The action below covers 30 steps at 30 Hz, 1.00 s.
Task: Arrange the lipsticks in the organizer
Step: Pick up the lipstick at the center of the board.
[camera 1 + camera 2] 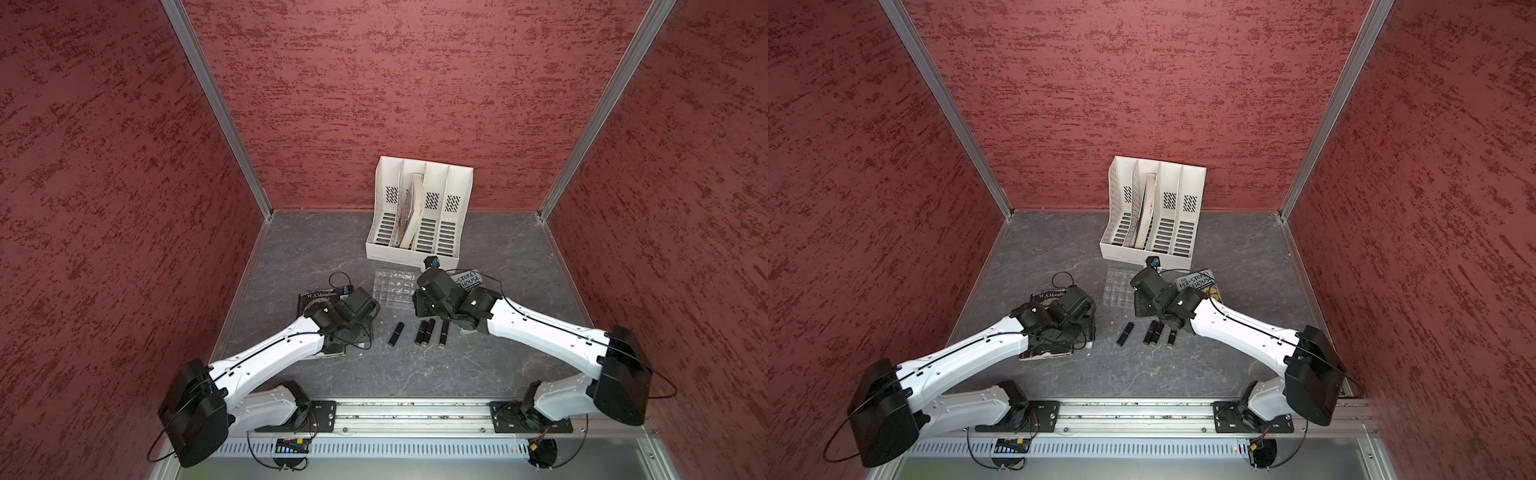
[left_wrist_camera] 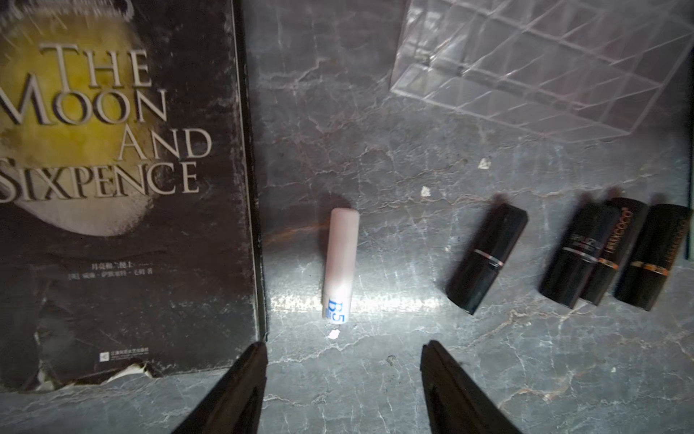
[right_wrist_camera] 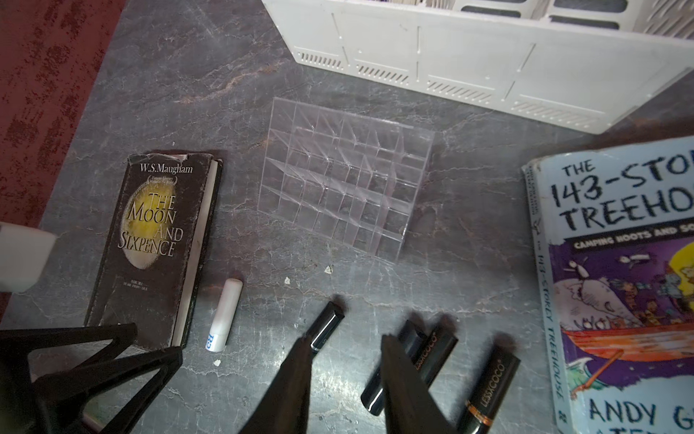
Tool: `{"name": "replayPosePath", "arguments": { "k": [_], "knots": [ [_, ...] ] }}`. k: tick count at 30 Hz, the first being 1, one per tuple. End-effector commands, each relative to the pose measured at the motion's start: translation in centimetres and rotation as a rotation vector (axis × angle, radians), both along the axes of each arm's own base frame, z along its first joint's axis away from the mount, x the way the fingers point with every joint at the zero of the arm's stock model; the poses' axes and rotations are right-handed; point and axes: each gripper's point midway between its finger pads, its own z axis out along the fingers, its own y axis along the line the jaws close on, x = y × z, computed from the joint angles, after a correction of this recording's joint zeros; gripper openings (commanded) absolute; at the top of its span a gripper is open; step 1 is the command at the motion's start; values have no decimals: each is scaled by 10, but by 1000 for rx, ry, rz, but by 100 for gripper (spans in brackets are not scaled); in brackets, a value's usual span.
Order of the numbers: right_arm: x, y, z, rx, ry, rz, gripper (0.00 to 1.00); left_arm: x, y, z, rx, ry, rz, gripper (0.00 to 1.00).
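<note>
lying flat just ahead of the left gripper, in line with the gap between its spread, empty fingers: white lipstick. black lipsticks, four, by the right gripper; fingers narrowly parted, nothing held. organizer beyond the fingertips, cells empty. step judged: first pick. next calls for lowering astride a tube, then closing.

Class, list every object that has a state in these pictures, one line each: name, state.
White lipstick: lying on table.
Black lipsticks: four, lying on table.
Organizer: upright, cells empty.
Left gripper: open, empty.
Right gripper: open, empty.
Moon and Sixpence book: closed, flat.
Treehouse book: closed, flat.
File rack: upright, one slot filled.
</note>
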Motion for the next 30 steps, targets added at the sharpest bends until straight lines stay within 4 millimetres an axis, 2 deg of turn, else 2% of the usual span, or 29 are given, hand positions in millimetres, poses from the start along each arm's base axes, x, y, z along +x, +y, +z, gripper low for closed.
{"name": "replayPosePath", "arguments": {
  "k": [1, 8, 11, 14, 16, 30],
  "knots": [
    [7, 10, 3, 10, -20, -5, 33, -2, -19, -7, -167, 70, -24, 60],
    [9, 18, -12, -12, -1, 19, 31, 7, -23, -26, -149, 127, -37, 59],
    [9, 18, -14, -12, 3, 20, 31, 10, -16, -33, -93, 143, -22, 58],
    [8, 18, -16, -15, 5, 25, 30, 15, -7, -33, 21, 125, -25, 55],
    [9, 18, -17, -21, 5, 25, 30, 16, -10, -33, 52, 121, -45, 54],
    [7, 19, -22, -15, 19, 19, 27, 14, -15, -45, 43, 159, -67, 39]
  ]
}}
